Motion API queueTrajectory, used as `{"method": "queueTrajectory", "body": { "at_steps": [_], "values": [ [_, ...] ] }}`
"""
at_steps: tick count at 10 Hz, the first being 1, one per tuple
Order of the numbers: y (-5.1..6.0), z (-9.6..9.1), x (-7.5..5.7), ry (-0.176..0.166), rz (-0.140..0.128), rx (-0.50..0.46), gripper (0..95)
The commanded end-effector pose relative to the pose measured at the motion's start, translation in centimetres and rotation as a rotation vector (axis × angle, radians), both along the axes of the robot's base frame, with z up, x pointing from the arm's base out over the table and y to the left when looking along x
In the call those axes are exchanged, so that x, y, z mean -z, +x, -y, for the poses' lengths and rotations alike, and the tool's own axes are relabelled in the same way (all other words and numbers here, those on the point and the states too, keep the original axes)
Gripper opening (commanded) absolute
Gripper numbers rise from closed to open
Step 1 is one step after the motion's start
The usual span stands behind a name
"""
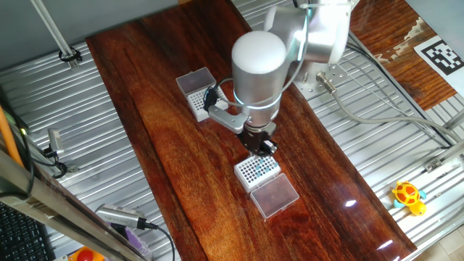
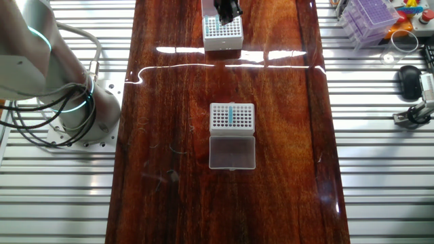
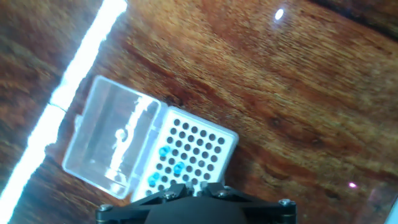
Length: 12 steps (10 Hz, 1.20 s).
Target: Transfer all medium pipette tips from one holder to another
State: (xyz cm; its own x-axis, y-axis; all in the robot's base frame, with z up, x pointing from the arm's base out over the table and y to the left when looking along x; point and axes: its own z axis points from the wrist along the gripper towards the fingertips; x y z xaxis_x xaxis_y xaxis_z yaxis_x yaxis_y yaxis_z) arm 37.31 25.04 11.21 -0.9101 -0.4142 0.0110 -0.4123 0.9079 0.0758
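Observation:
Two white racks stand on the wooden table. The rack [image 2: 232, 116] at mid-table holds a column of teal medium pipette tips [image 2: 231, 116], and its clear lid [image 2: 232, 152] lies open in front. The other rack [image 1: 257, 170] sits under my gripper [image 1: 259, 145], with its own lid [image 1: 274, 196] open beside it. In the hand view this rack [image 3: 214, 140] carries three teal tips [image 3: 163, 151] near its lid side. My gripper [image 3: 196, 185] hovers just over its edge. The fingers stand close together, and I cannot make out a tip between them.
The robot base [image 2: 68, 102] and its cables sit on the metal slats left of the table. A purple tip box [image 2: 369, 17] and a black device [image 2: 409, 78] lie to the right. A yellow toy [image 1: 408, 196] and a marker tag [image 1: 442, 54] lie off the wood.

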Motion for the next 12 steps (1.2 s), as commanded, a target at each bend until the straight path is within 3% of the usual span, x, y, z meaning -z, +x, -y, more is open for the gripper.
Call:
{"method": "queueTrajectory", "body": {
  "at_steps": [1, 2, 7, 12],
  "values": [
    [0.2, -0.2, 0.2, -0.030, -0.002, -0.021, 0.0],
    [0.2, -0.2, 0.2, -0.026, -0.001, -0.033, 19.0],
    [1.2, -2.0, 0.7, -0.028, 0.004, 0.014, 19.0],
    [1.6, -1.9, 1.8, -0.026, 0.006, 0.007, 19.0]
  ]
}}
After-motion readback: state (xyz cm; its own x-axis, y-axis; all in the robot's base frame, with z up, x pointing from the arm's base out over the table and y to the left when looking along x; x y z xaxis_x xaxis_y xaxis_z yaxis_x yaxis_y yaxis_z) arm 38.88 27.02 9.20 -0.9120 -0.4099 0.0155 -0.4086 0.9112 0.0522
